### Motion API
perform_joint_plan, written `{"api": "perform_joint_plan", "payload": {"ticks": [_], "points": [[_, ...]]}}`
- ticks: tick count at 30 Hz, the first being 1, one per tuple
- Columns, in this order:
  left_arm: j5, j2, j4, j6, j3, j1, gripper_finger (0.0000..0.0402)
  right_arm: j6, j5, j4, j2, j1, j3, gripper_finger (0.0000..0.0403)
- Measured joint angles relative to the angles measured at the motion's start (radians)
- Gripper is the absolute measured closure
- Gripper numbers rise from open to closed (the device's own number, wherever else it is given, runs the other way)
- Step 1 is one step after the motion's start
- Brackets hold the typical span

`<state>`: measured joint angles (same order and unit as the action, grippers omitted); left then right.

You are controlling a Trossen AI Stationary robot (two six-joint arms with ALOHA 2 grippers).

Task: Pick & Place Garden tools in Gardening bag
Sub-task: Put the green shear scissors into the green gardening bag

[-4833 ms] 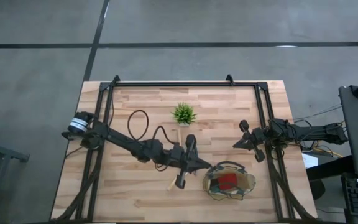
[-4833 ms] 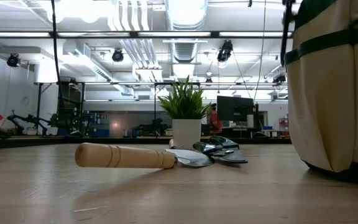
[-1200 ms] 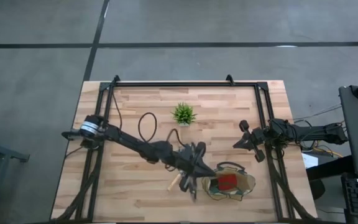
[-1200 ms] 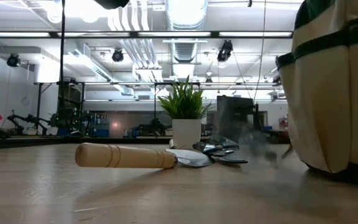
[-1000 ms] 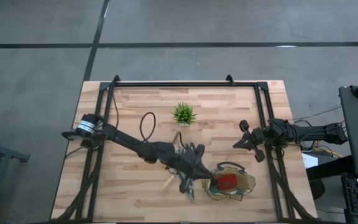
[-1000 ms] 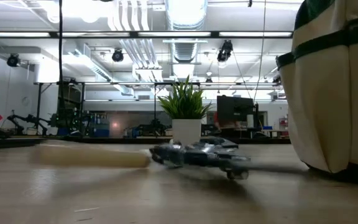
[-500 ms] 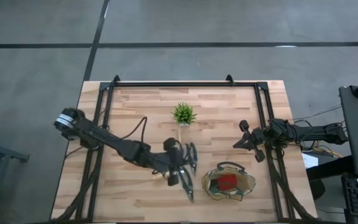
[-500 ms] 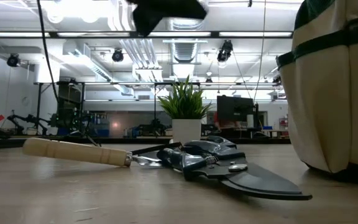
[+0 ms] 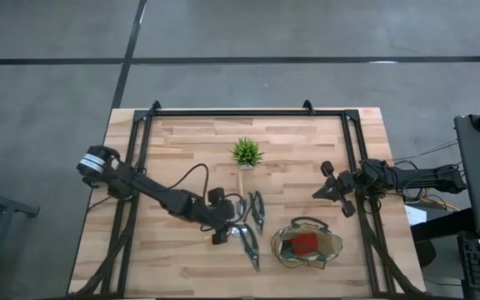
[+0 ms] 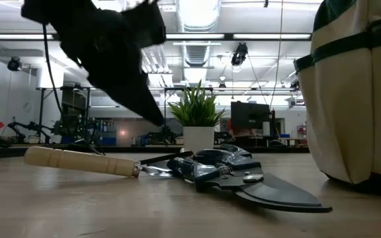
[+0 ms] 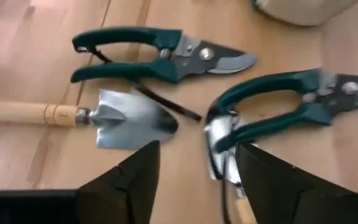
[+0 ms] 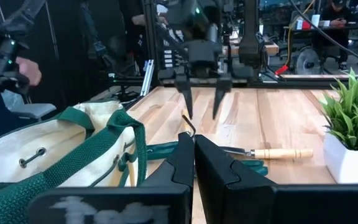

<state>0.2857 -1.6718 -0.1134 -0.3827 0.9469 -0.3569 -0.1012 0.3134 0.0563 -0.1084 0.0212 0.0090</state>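
Two green-handled pruning shears lie flat on the table: one (image 11: 160,56) farther off, one (image 11: 291,102) nearer the gardening bag (image 9: 308,247). The nearer shears rest across the silver blade (image 11: 219,149) of one wooden-handled trowel (image 10: 78,160). A second trowel (image 11: 114,118) lies beside the far shears. The bag stands upright with something red (image 9: 307,242) inside. My left gripper (image 11: 194,174) hangs open above the table, slanting down, between the two trowel blades, touching nothing. My right gripper (image 12: 194,152) waits shut at the table's right side (image 9: 319,192).
A small potted plant (image 9: 246,153) stands beyond the tools toward the far edge. A black frame (image 9: 240,112) runs along the far and side edges. Bare wood lies left of the tools and along the near edge. A person's hand (image 12: 23,68) shows beyond the table.
My left gripper has drawn back from beside the bag toward the table's left, come down, tipped its fingers downward and opened. The nearer shears have come to rest on the table left of the bag. The wooden-handled trowel under them has slid left and turned.
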Motion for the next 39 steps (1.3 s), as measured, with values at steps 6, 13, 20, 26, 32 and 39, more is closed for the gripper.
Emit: {"api": "perform_joint_plan", "payload": {"ticks": [6, 13, 20, 26, 32, 39], "points": [[-0.106, -0.059, 0.043, 0.056, 0.001, 0.018, 0.0182, 0.000, 0.000, 0.000, -0.003, 0.000, 0.000, 0.0394], [-0.117, -0.159, 0.077, 0.130, 0.046, 0.018, 0.0184, 0.000, 0.000, 0.000, -0.005, 0.000, 0.000, 0.0394], [-0.114, -0.181, 0.093, 0.142, 0.067, 0.018, 0.0200, 0.000, 0.000, 0.000, -0.005, 0.000, 0.000, 0.0394], [-0.113, -0.175, 0.094, 0.142, 0.067, 0.018, 0.0273, 0.000, 0.000, 0.000, -0.005, 0.000, 0.000, 0.0394], [-0.113, -0.177, 0.088, 0.174, 0.065, 0.019, 0.0381, 0.000, 0.000, 0.000, -0.005, 0.000, 0.000, 0.0394], [-0.099, -0.159, 0.096, 0.227, 0.078, 0.019, 0.0395, 0.000, 0.000, 0.000, -0.005, 0.000, 0.000, 0.0394]]}}
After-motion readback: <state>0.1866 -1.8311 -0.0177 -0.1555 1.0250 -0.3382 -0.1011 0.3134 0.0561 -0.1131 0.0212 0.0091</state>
